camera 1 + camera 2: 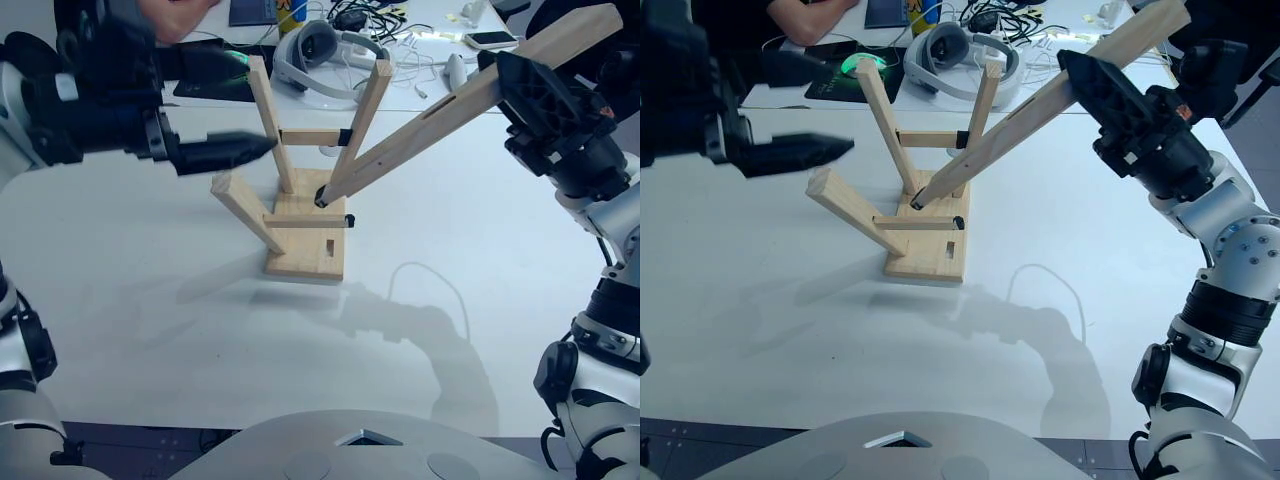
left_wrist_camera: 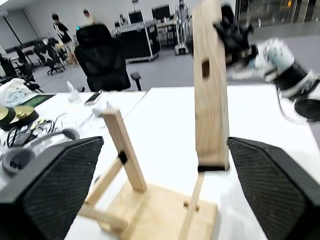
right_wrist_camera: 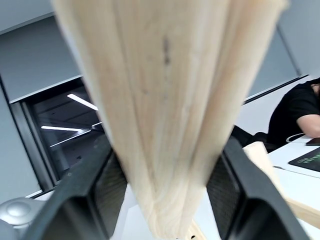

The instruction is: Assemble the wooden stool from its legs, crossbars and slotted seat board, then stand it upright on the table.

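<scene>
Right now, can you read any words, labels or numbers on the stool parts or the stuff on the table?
No text can be read.
Seat board and leg: bare wood, no markings.
Can and phone: any print is too small to read.

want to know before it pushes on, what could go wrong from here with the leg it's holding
1. The right gripper holds the fourth leg steeply tilted, its lower end at the seat board. Pushed at that angle, it may jam or slide the board, which nothing pins down.
2. That leg passes close to an already fitted leg and the upper crossbar, and could knock them loose.
</scene>
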